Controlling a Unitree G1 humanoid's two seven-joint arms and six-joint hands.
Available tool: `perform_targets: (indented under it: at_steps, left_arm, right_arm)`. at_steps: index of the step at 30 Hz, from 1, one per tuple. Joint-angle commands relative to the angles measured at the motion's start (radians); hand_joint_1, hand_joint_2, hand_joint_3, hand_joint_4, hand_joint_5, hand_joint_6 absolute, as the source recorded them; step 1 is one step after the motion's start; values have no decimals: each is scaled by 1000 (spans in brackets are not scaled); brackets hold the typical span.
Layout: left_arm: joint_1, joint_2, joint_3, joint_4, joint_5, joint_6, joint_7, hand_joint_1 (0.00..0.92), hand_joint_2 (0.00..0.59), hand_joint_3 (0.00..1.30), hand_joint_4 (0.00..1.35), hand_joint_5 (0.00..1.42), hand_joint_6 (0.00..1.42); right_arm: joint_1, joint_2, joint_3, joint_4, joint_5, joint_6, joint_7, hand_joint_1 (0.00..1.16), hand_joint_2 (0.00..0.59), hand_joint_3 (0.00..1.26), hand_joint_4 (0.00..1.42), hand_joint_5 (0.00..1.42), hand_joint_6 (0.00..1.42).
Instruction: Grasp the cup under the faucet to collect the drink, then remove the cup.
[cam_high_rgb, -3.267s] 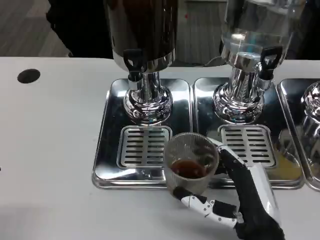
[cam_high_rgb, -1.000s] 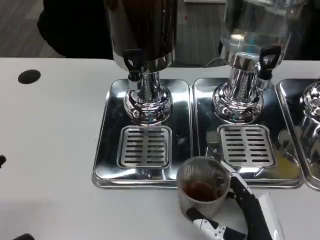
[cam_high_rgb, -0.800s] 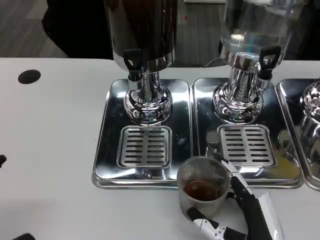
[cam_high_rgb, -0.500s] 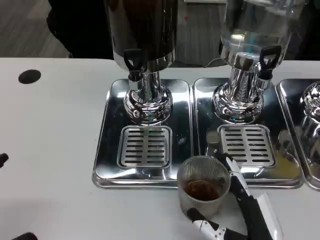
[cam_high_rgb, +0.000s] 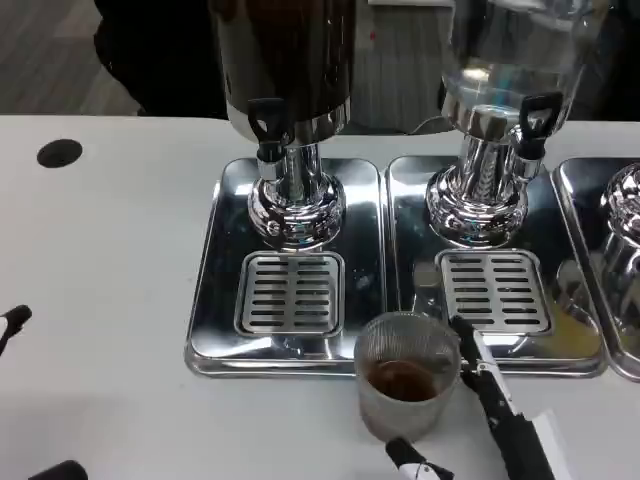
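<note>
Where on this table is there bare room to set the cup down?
Bare white table runs left of the left drip tray, between the dark hole and the front edge. It is crowded at front right: cup, right hand, dispensers and trays.

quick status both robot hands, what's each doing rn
Left robot hand: only dark fingertips at the picture's edge, open, holding nothing.
Right robot hand: open, fingers spread beside the cup, not gripping.

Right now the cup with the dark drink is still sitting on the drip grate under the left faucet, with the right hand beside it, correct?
Not quite. The head view shows the cup off the drip grate, standing on the white table in front of the trays. The dark drink is in it and the right hand is beside it.
</note>
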Motion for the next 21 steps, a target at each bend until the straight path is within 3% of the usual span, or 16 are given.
perform_targets:
  at_steps: [1,10,16,21]
  left_arm:
    - [-8,7,-17,8,14,9,-12,0,0,0,0,0,0]
    - [-24,8,-36,17,16,13,-9,0,0,0,0,0,0]
    - [-35,3,-41,40,17,6,6,0,0,0,0,0,0]
    - [-51,10,-23,96,54,-10,48,0,0,0,0,0,0]
  right_arm:
    - [44,-35,-45,-31,59,-40,28,816,201,14,0,5,55]
    - [134,-81,-165,-149,162,-55,80,816,202,13,0,6,55]
    - [130,-117,-300,-163,198,-46,83,782,261,93,38,57,79]
    - [119,-127,-400,-172,152,-41,54,670,377,215,155,128,113]
